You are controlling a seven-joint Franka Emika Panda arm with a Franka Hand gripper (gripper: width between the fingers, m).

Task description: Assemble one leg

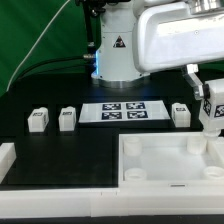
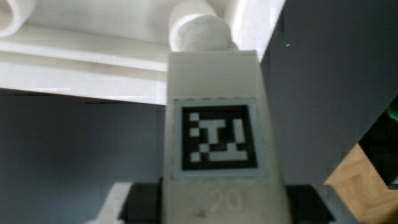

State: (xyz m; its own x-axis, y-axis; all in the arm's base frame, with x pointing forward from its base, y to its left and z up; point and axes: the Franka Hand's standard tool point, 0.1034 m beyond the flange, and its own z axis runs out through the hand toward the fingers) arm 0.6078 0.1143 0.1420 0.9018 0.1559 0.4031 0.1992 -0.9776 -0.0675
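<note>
While the arm's two-finger gripper (image 2: 217, 208) clamps a small white plastic block-shaped leg (image 2: 217, 90) between its fingers, the part hangs over the large white square panel (image 1: 160, 165), near its far corner on the exterior view's right. A slight offset or tilt could catch the leg on a round socket (image 1: 191, 148) rim and twist it in the grip. Its black-and-white square tag (image 2: 217, 138) carries only a pattern; no words are legible.
</note>
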